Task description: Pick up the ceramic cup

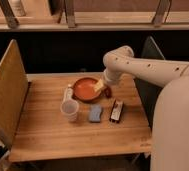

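Risk noted: the gripper (pixel 104 90) (open or closed, cannot tell) sits at the orange bowl's (pixel 85 89) right edge, cup (pixel 70 109) front-left, just before the bottle (pixel 67 93) -- reaching across could clip either.

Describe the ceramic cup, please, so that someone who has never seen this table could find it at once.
On the wooden table, look left of the blue pad and in front of the orange bowl, at whose right edge the claw hovers. There stands the ceramic cup: small, plain white, open-topped, wider than the slim white bottle-like object behind it.
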